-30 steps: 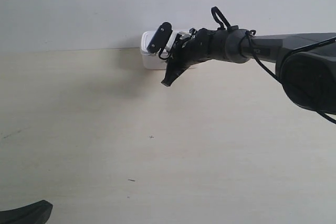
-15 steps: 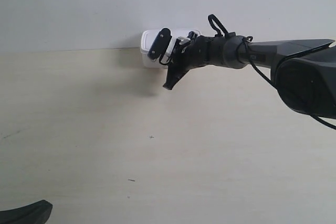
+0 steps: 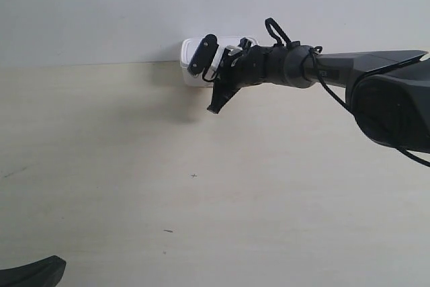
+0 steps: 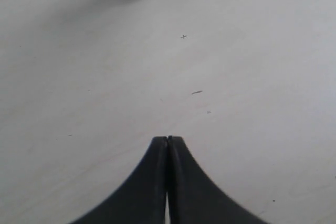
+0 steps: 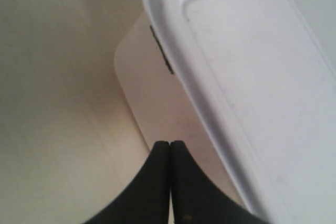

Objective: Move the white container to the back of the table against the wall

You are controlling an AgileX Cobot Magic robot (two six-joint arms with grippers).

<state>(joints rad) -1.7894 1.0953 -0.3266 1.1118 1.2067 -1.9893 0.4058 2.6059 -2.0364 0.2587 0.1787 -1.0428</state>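
The white container (image 3: 191,74) stands at the back of the table (image 3: 134,166), right by the wall (image 3: 101,11). In the right wrist view its flat, raised-rim lid (image 5: 247,77) and one side wall (image 5: 149,98) take up the middle and right. My right gripper (image 3: 215,108) (image 5: 170,143), on the arm at the exterior view's right, is shut and empty, its tips just in front of that side wall; I cannot tell if they touch. My left gripper (image 4: 168,139) is shut and empty over bare table, far from the container.
A dark part of the left arm (image 3: 30,273) shows at the exterior view's near left corner. The right arm (image 3: 376,78) spans the right side. A few tiny dark specks (image 3: 194,175) mark the table.
The right wrist shifted slightly and its forearm levelled between one second and half a second ago, with hardly any motion since. The container has stayed put.
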